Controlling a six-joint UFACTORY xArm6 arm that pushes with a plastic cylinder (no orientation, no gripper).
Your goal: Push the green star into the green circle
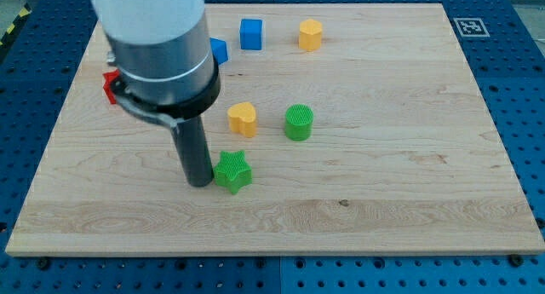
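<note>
The green star (232,172) lies on the wooden board, below and left of the board's middle. The green circle (299,123) is a short green cylinder, up and to the right of the star, a gap apart from it. My tip (199,183) rests on the board right against the star's left side. The arm's wide grey body above the rod hides part of the board's upper left.
A yellow block (242,118) stands just above the star, left of the green circle. A blue cube (250,33), a second blue block (218,50) partly hidden by the arm, and a yellow block (311,35) sit near the top. A red block (111,85) peeks out at the left.
</note>
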